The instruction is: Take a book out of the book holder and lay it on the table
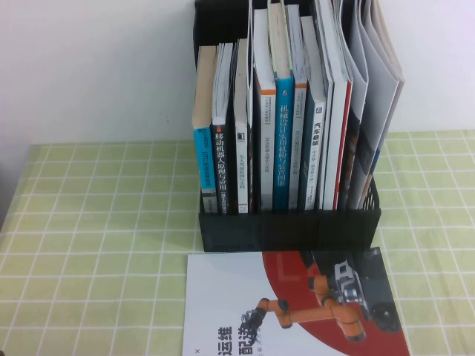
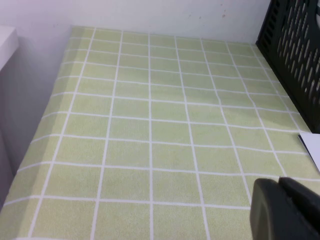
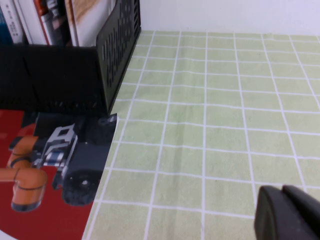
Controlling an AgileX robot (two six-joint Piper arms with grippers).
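The tall black plastic book holder (image 1: 289, 226) with perforated sides stands upper centre on the green grid-cloth table (image 1: 89, 245), packed with stiff upright books (image 1: 286, 133). The thin, floppy pale grey booklet (image 1: 382, 74) sags in its far-right slot. A glossy white booklet with an orange robot arm (image 1: 297, 311) lies flat before the holder. The left gripper (image 2: 280, 187) hangs above bare cloth, fingers pressed together, empty; the right gripper (image 3: 282, 195) likewise, near that booklet's corner

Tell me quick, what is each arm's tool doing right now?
Left tool: low over the table, closed, holding nothing.
Right tool: low over the table, closed, holding nothing.
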